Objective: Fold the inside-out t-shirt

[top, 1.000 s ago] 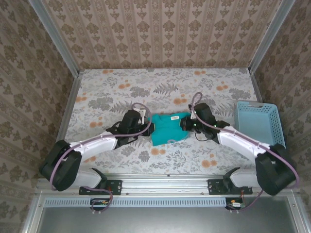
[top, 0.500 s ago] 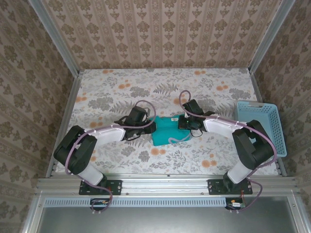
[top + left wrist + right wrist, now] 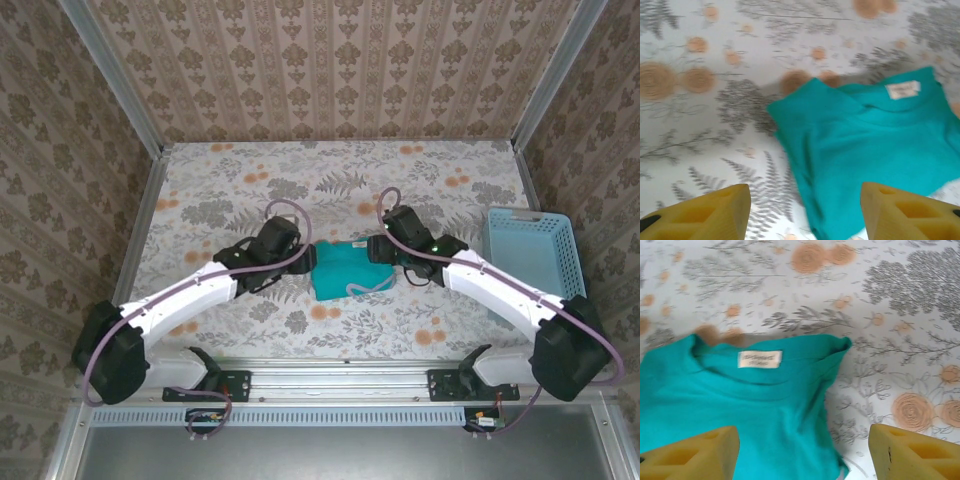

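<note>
From the overhead camera I see the t-shirt (image 3: 345, 270) lying as a compact teal bundle on the flowered table (image 3: 250, 180), just below the middle of the frame. My left gripper (image 3: 306, 261) is at its left edge and my right gripper (image 3: 379, 248) at its upper right edge.

In the left wrist view, the left gripper (image 3: 804, 192) has its yellow fingers (image 3: 715, 212) at the bottom corners, jaws apart above the shirt (image 3: 875, 140) and clamped on nothing. The cloth takes up the middle and right of the frame, with its white tag (image 3: 902, 90) at the upper right.

In the right wrist view, the right gripper (image 3: 802, 432) also has its jaws apart, the shirt (image 3: 750, 405) lying flat in the lower left with the tag (image 3: 759, 359) facing up.

The light-blue basket (image 3: 526, 214) stands at the right edge of the overhead frame, well apart from the shirt. I can see its slotted walls and its own blue floor.
</note>
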